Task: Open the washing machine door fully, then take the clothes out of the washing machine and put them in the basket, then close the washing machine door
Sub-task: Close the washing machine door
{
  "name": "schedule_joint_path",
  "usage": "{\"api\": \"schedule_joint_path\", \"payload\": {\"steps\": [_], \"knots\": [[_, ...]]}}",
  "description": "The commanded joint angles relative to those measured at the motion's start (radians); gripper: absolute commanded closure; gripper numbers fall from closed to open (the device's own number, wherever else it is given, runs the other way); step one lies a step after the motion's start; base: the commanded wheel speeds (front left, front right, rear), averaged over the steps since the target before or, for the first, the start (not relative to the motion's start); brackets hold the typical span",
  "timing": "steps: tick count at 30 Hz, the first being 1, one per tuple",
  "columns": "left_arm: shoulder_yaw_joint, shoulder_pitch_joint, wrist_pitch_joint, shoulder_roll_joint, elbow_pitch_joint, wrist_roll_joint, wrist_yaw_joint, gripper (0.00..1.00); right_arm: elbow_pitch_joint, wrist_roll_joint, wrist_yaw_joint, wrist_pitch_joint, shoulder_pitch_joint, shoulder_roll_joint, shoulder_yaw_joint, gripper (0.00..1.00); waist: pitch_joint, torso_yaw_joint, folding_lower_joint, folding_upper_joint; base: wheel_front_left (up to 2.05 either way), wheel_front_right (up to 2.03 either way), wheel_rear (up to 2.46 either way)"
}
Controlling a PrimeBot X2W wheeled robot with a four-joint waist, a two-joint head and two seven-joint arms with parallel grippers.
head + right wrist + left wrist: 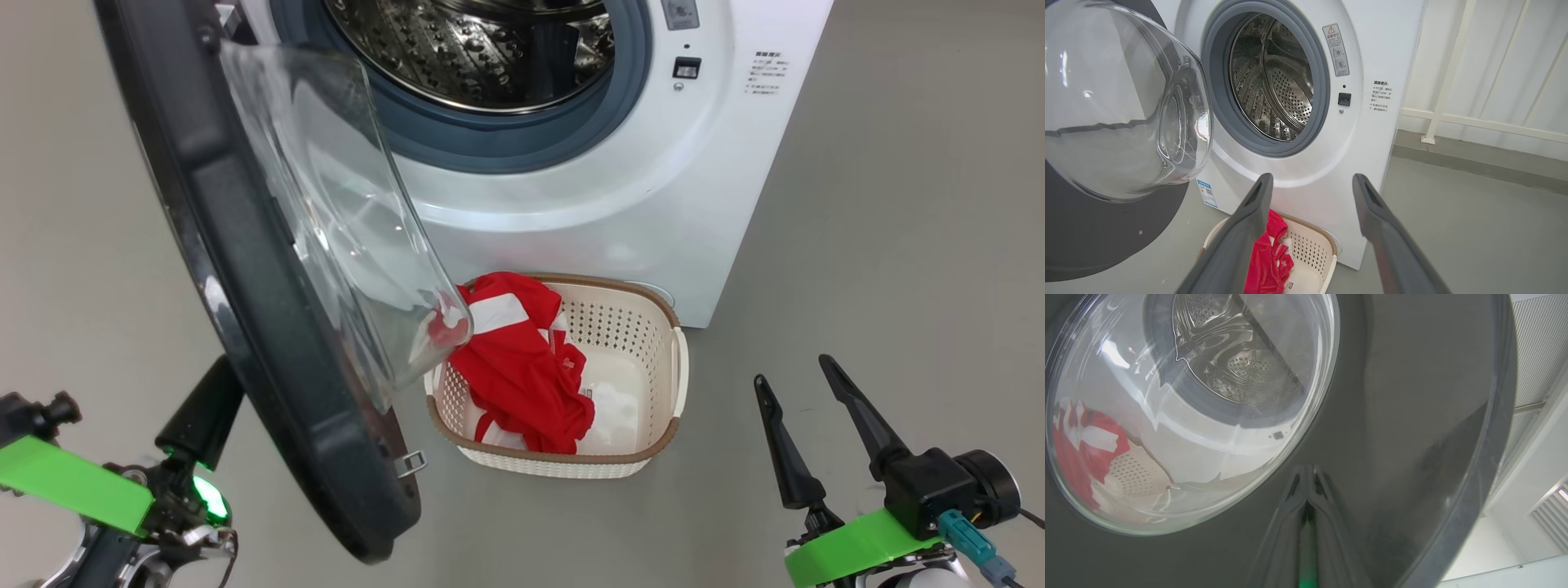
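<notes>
The washing machine stands with its steel drum showing no clothes. The washing machine door swings out to the left, its glass bowl over the basket's left end. The red and white clothes lie in the cream basket, which sits on the floor in front of the machine. My left gripper is shut, with its tips at the door's black outer face; one of its dark fingers shows behind the door rim. My right gripper hangs open and holds nothing, right of the basket.
Grey floor stretches to the right of the machine. A white railing and wall stand behind it on the right. The door's metal latch juts from the rim's low edge near the basket.
</notes>
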Motion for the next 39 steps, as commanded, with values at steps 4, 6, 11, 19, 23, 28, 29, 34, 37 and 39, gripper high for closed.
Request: {"api": "schedule_joint_path", "payload": {"steps": [4,6,11,19,23,28,29,34,37,39], "knots": [[0.035,-0.015,-0.025,0.020,-0.016,0.020,-0.014,1.00,-0.029,0.000,0.005,-0.009,-0.044,-0.008,0.016,0.00,0.004,0.010,0.0000,0.0000,0.00,0.00,0.00],[0.039,-0.018,-0.041,0.025,-0.011,0.039,-0.018,0.98,-0.029,0.000,0.005,-0.009,-0.044,-0.008,0.015,0.00,0.006,0.016,0.0000,0.0000,0.00,0.00,0.00],[0.047,-0.024,-0.094,0.042,-0.001,0.107,-0.034,0.00,-0.026,0.000,0.005,-0.009,-0.049,-0.008,0.017,0.00,0.012,0.033,0.0000,0.0000,0.00,0.00,0.00],[0.041,-0.020,-0.196,0.073,0.006,0.248,-0.105,0.00,-0.025,-0.006,0.005,-0.009,-0.052,-0.008,0.014,0.00,0.019,0.061,0.0000,0.0000,0.00,0.00,0.00],[0.026,-0.010,-0.283,0.089,0.000,0.362,-0.145,0.00,-0.026,-0.009,0.005,-0.009,-0.053,-0.008,0.012,0.00,0.020,0.076,0.0000,0.0000,0.00,0.00,0.00],[-0.016,0.019,-0.424,0.121,-0.007,0.559,-0.171,0.00,-0.027,-0.014,0.005,-0.009,-0.053,-0.008,0.009,0.00,0.019,0.088,0.0000,0.0000,0.00,0.00,0.00],[-0.028,0.027,-0.451,0.130,-0.006,0.600,-0.173,0.00,-0.027,-0.014,0.005,-0.009,-0.052,-0.008,0.009,0.00,0.019,0.089,0.0000,0.0000,0.00,0.00,0.00],[-0.075,0.067,-0.576,0.147,-0.016,0.754,-0.179,0.00,-0.029,-0.017,0.005,-0.009,-0.051,-0.008,0.008,0.00,0.019,0.091,0.0000,0.0000,0.00,0.00,0.00],[-0.091,0.089,-0.641,0.148,-0.019,0.832,-0.176,0.00,-0.028,-0.017,0.005,-0.009,-0.051,-0.008,0.006,0.00,0.019,0.089,0.0000,0.0000,0.00,0.00,0.00],[-0.100,0.104,-0.683,0.148,-0.022,0.884,-0.168,0.00,-0.026,-0.016,0.005,-0.009,-0.051,-0.008,0.006,0.00,0.017,0.088,0.0000,0.0000,0.00,0.00,0.00]]}}
